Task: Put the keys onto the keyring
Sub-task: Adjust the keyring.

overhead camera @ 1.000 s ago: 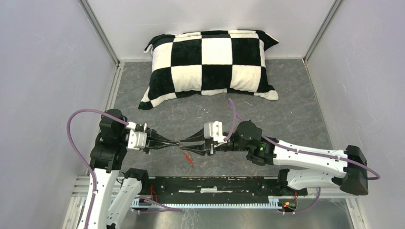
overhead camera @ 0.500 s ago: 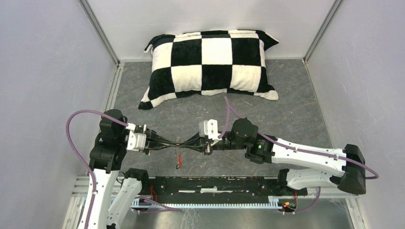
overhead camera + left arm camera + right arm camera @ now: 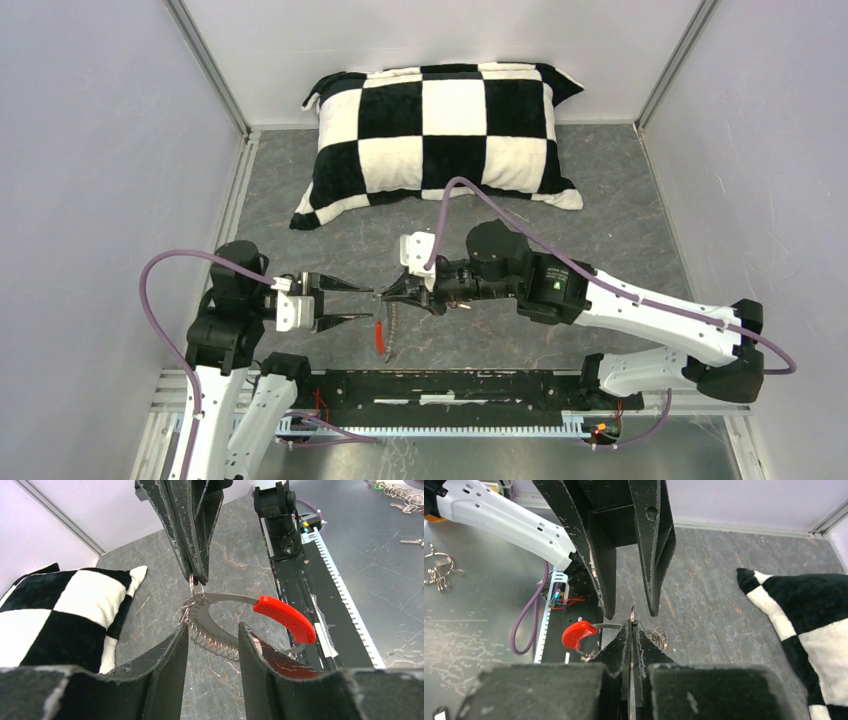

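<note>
The keyring (image 3: 388, 322) is a silvery loop with a coiled part and a short red section (image 3: 379, 337). It hangs from my right gripper (image 3: 386, 295), which is shut on a small ring at its top. In the left wrist view the loop (image 3: 226, 598) hangs from the shut fingers, coil (image 3: 212, 640) low and red section (image 3: 284, 618) to the right. My left gripper (image 3: 370, 304) is open and empty, its tips just left of the loop, fingers (image 3: 167, 660) apart below the coil. The right wrist view shows the red section (image 3: 576, 633) beside my shut right gripper (image 3: 631, 626). I cannot make out the two keys.
A black-and-white checkered pillow (image 3: 440, 130) lies at the back of the grey floor. A black rail (image 3: 450, 385) runs along the near edge. Loose rings lie on the metal surface beyond it (image 3: 402, 491), also in the right wrist view (image 3: 439, 571).
My left gripper has opened and let go. My right gripper has turned, and the keyring now hangs from it alone.
</note>
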`<action>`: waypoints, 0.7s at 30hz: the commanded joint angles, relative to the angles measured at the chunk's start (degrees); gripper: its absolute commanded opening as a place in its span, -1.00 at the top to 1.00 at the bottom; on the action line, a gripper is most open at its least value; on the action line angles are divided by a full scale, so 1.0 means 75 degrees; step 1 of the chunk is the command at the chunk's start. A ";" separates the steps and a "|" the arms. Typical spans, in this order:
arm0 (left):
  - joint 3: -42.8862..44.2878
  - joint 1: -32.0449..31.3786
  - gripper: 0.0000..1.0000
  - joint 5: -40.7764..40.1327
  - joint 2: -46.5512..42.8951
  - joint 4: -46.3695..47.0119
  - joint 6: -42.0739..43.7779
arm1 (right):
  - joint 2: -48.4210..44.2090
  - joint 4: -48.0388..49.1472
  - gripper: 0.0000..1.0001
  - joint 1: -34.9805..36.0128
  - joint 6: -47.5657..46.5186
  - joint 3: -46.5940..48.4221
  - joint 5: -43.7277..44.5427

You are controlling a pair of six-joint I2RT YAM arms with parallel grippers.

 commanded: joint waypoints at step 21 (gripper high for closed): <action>-0.0230 -0.0006 0.21 0.0445 0.0198 -0.0054 0.0362 | 0.1304 -0.2486 0.99 0.0004 -0.0392 0.2094 -0.0383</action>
